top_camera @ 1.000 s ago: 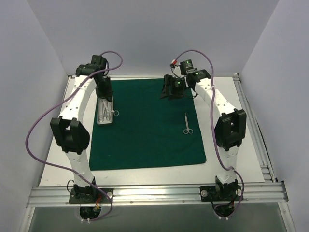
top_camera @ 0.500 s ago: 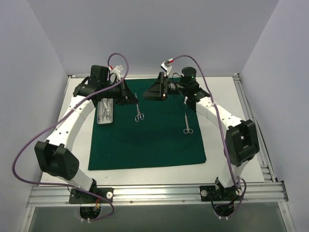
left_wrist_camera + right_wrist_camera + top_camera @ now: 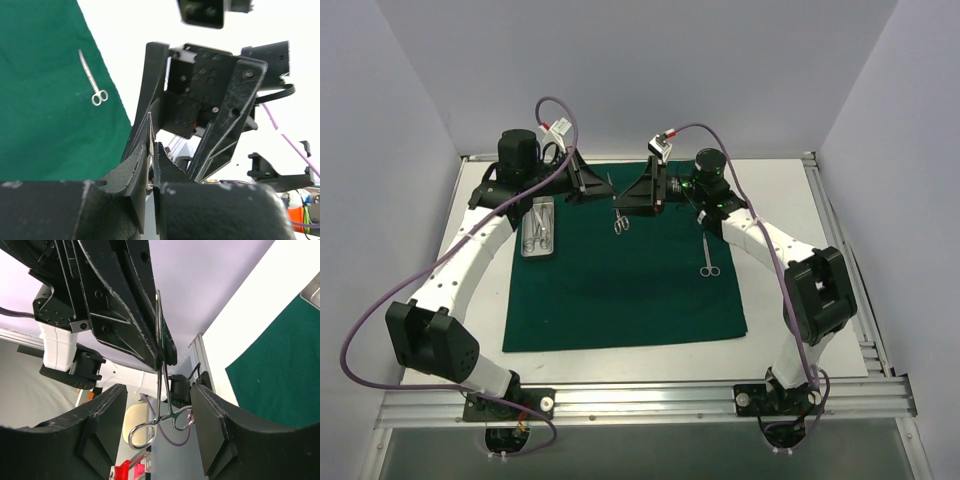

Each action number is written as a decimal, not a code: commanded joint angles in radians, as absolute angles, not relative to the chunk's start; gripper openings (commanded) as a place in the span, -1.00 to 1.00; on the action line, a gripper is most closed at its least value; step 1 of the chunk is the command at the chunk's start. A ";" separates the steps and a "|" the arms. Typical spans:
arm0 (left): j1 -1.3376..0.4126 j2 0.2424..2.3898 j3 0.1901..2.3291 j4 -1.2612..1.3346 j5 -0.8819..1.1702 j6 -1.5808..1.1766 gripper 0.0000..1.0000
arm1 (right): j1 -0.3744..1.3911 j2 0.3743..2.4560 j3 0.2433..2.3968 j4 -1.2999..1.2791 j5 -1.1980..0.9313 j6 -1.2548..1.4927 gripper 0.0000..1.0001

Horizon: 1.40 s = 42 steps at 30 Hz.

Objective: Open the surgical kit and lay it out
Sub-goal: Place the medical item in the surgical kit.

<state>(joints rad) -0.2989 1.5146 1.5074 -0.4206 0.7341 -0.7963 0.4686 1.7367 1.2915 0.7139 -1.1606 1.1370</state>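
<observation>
The surgical kit's dark green drape [image 3: 620,290] lies spread flat on the table. A small silver tray [image 3: 538,232] with instruments sits on its left edge. One pair of ring-handled forceps [image 3: 706,256] lies on the cloth at the right. My left gripper [image 3: 603,190] is shut on the middle of a second pair of forceps [image 3: 621,220], held over the back middle of the cloth. In the right wrist view these forceps [image 3: 161,390] hang with their ring handles between the spread fingers of my right gripper [image 3: 157,405], which is open. The thin steel tip [image 3: 150,125] sticks out of my left gripper [image 3: 151,150].
White table surface borders the cloth, with an aluminium frame rail [image 3: 640,405] along the near edge. Grey walls enclose the left, back and right. Purple cables [image 3: 380,290] loop off both arms. The two grippers face each other closely at the back centre.
The left gripper has left the tray and carried a pair of forceps right and back. The right gripper has swung left to meet it, with the ring handles now between its fingers.
</observation>
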 commanded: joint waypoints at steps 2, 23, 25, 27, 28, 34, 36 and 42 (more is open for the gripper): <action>-0.301 1.479 1.502 -0.276 0.787 -0.853 -0.95 | 0.488 1.680 1.290 0.883 -1.212 1.213 0.06; -0.272 1.519 1.477 -0.207 0.864 -0.887 -0.51 | 0.489 1.718 1.368 0.697 -1.185 1.079 -1.00; -0.259 1.529 1.476 -0.230 0.864 -0.882 -0.10 | 0.491 1.726 1.501 0.230 -1.146 0.743 -1.00; -0.247 1.540 1.479 -0.244 0.856 -0.861 0.08 | 0.489 1.733 1.520 0.103 -1.106 0.678 -1.00; -0.236 1.543 1.483 -0.258 0.847 -0.850 0.23 | 0.486 1.730 1.522 0.082 -1.089 0.640 -1.00; -0.154 1.559 1.525 -0.515 0.669 -0.718 0.88 | 0.479 1.750 1.566 -0.227 -0.912 0.474 -1.00; -0.111 1.583 1.574 -0.696 0.570 -0.628 0.88 | 0.474 1.779 1.615 -0.395 -0.817 0.387 -1.00; -0.107 1.701 1.772 -1.044 0.119 -0.394 0.88 | 0.476 1.891 1.678 -0.679 -0.306 0.350 -1.00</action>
